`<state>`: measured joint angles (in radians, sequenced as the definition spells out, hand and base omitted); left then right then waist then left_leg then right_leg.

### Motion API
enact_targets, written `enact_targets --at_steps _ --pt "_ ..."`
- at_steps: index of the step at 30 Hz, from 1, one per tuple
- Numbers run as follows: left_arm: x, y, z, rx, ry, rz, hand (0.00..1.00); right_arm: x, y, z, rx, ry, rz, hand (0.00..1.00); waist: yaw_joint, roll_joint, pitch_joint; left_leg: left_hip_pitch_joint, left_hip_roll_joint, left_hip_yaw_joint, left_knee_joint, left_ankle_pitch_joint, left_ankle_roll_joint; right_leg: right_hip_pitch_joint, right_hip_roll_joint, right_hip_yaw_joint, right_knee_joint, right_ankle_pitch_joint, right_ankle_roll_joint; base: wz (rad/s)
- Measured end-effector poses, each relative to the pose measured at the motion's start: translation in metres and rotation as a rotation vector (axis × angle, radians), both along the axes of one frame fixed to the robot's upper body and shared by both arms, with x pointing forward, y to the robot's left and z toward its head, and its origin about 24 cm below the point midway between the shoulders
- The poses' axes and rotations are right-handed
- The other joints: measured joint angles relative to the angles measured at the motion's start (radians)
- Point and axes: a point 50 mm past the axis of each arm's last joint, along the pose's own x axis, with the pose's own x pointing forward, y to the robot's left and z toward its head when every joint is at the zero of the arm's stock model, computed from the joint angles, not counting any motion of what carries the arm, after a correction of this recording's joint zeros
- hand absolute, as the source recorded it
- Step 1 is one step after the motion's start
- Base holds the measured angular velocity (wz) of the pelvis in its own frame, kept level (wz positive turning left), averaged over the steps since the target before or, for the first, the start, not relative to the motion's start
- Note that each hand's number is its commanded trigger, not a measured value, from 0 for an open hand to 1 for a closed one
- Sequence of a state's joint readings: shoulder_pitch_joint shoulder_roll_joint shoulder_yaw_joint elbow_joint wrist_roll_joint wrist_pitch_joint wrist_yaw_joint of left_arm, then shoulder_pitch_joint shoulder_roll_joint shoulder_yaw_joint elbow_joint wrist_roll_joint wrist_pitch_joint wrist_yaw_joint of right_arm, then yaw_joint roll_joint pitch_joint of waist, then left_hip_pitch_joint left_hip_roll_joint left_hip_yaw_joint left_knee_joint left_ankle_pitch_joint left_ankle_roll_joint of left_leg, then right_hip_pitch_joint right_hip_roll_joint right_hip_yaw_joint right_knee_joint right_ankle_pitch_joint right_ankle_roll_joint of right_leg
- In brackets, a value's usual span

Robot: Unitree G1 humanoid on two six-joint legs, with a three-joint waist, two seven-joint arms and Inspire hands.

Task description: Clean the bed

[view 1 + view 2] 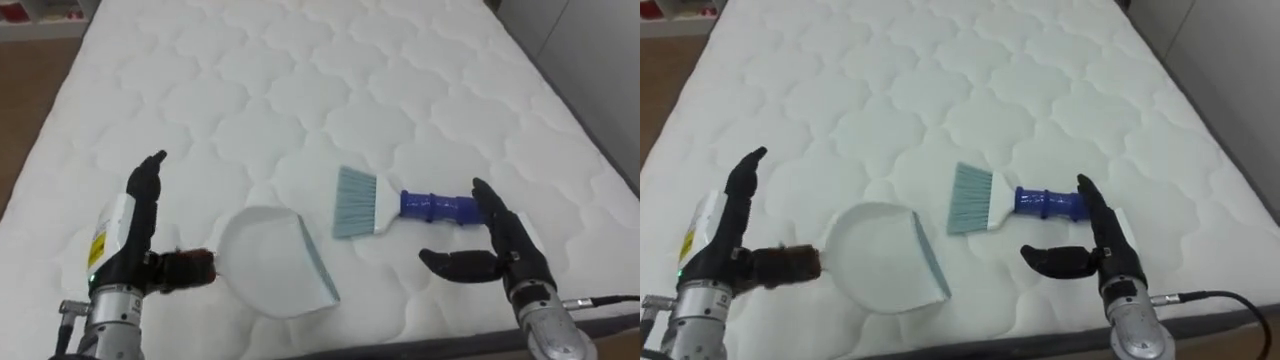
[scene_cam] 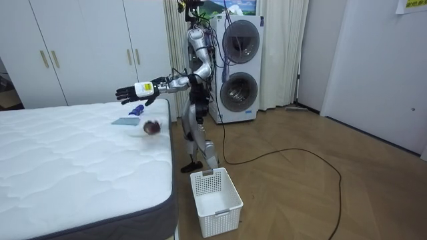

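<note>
A white dustpan (image 1: 270, 265) with a dark reddish handle (image 1: 188, 268) is dropping onto the white quilted mattress (image 1: 300, 90) near its front edge. Just right of it lies a hand brush (image 1: 355, 203) with pale blue bristles and a blue handle (image 1: 435, 207) pointing right. My left hand (image 1: 135, 225) is at the lower left beside the dustpan's handle, fingers straight and pointing away, holding nothing. In the room view the left hand (image 2: 130, 92) is raised above the bed. My right hand (image 1: 510, 245) is open over the far end of the brush handle, thumb spread to the left.
I stand at the side of the bed (image 2: 80, 153). A white laundry basket (image 2: 215, 193) stands on the wooden floor by the bed's corner. Stacked washing machines (image 2: 239, 67) are behind me, and wardrobes (image 2: 80, 47) line the wall beyond the bed.
</note>
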<state>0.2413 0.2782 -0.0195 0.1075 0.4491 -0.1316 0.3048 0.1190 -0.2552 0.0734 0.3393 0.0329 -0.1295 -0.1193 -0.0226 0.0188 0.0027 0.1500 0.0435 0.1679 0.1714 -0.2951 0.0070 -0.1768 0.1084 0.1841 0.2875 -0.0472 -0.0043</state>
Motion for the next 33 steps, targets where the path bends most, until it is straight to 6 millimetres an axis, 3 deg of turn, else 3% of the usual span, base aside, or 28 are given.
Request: enact_targets --at_steps 3,9,12,17,20,23,29,33 --pt "-0.003 0.006 -0.006 -0.031 -0.002 0.061 0.00 -0.001 -0.007 0.001 0.001 -0.012 -0.059 0.00 0.000 0.001 -0.0001 0.003 0.002 -0.003 -0.004 0.000 0.000 0.009 0.000 0.000 -0.014 0.004 0.001 0.02" --pt "-0.025 0.033 -0.020 -0.131 0.001 0.296 0.00 -0.032 -0.040 -0.014 0.028 0.035 -0.338 0.00 0.005 0.001 -0.0008 0.029 0.012 -0.007 -0.026 0.000 0.000 0.038 0.006 -0.009 -0.038 0.006 0.001 0.04" --pt "-0.047 0.052 -0.040 -0.180 0.048 0.468 0.00 -0.055 -0.062 -0.031 0.050 0.113 -0.525 0.00 0.007 -0.002 -0.0013 0.038 0.016 -0.009 -0.030 0.000 0.000 0.047 0.009 -0.011 -0.043 0.005 -0.001 0.00" --pt "-0.112 0.089 -0.071 -0.215 0.161 0.847 0.00 -0.127 -0.097 -0.067 0.078 0.326 -0.917 0.00 0.020 -0.015 -0.0053 0.068 0.023 -0.013 -0.040 0.000 -0.001 0.073 0.017 -0.011 -0.048 0.000 -0.006 -0.01" --pt "-0.140 0.095 -0.083 -0.222 0.230 0.974 0.00 -0.160 -0.097 -0.081 0.118 0.438 -1.043 0.00 0.019 -0.020 -0.0017 0.070 0.025 -0.019 -0.047 -0.007 -0.004 0.076 0.016 -0.021 -0.048 0.000 -0.006 0.05" --pt "-0.157 0.094 -0.091 -0.209 0.295 1.014 0.00 -0.178 -0.090 -0.090 0.123 0.522 -1.063 0.00 0.025 -0.024 -0.0012 0.078 0.026 -0.018 -0.044 -0.009 -0.005 0.088 0.017 -0.022 -0.048 0.000 -0.006 0.00" --pt "-0.169 0.086 -0.105 -0.142 0.470 0.928 0.00 -0.195 -0.077 -0.105 0.160 0.681 -0.994 0.00 0.019 -0.023 -0.0009 0.073 0.026 -0.025 -0.037 -0.009 -0.005 0.090 0.015 -0.025 -0.049 0.000 -0.007 0.03" --pt "-0.176 0.075 -0.120 -0.198 0.612 0.887 0.00 -0.198 -0.067 -0.112 0.220 0.768 -0.923 0.00 0.001 -0.020 0.0001 0.072 0.028 -0.026 -0.038 -0.009 -0.006 0.089 0.015 -0.032 -0.050 0.000 -0.008 0.02"
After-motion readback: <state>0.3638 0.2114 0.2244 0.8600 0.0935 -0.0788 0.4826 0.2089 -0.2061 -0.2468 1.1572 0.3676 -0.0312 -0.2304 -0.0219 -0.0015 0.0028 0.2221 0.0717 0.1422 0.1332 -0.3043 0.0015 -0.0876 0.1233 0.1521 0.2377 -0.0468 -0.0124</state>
